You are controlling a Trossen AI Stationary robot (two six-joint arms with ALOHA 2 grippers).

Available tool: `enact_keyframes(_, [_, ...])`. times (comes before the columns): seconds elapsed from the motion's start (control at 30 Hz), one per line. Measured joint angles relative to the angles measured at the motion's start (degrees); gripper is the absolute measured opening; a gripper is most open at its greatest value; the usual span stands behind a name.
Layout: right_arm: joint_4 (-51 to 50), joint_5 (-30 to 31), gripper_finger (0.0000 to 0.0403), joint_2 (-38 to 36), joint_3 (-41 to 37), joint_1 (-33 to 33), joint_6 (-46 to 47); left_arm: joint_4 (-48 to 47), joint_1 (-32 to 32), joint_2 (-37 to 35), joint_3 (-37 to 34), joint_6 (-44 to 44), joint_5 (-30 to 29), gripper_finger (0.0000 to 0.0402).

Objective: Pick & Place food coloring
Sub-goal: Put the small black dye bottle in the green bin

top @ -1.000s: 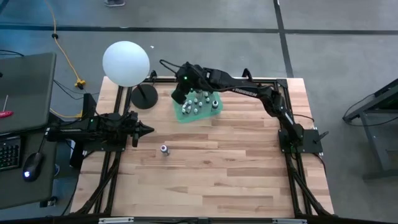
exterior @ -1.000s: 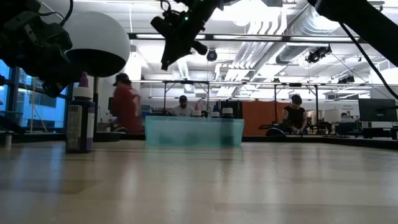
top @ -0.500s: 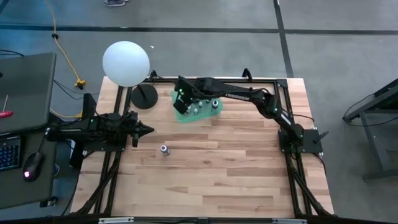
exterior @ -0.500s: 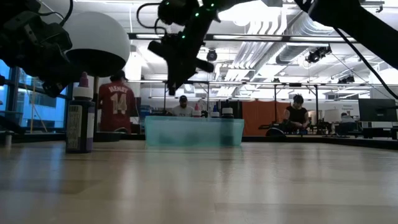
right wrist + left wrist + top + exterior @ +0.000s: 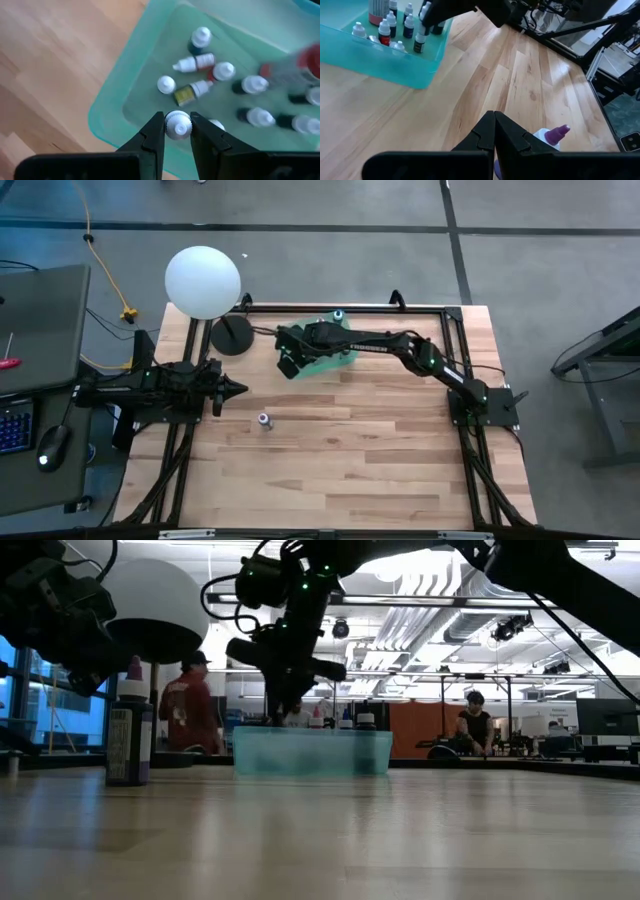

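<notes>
Gripping a white-capped food coloring bottle [image 5: 177, 124], right end effector [image 5: 177, 131], apparently over teal tray [image 5: 116, 107]

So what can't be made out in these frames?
- High view: the right arm hides most of the tray.
- Right wrist view: the right gripper hides the body of the bottle; only its cap shows.
- Left wrist view: the left gripper cuts off the purple-tipped bottle.
</notes>
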Motion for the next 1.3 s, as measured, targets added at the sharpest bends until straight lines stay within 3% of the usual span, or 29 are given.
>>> enact_keyframes(0.8, [0.6,4.0,0.0065,3.3,0.0,0.9,6.1,0.0,0.0,0.0,0.0,0.0,0.0,0.0000])
enact_keyframes(1.3, [2.5,1.6,0.0066,6.0,0.0,1.7,9.3,0.0,0.0,0.0,0.0,0.0,0.0,0.0000])
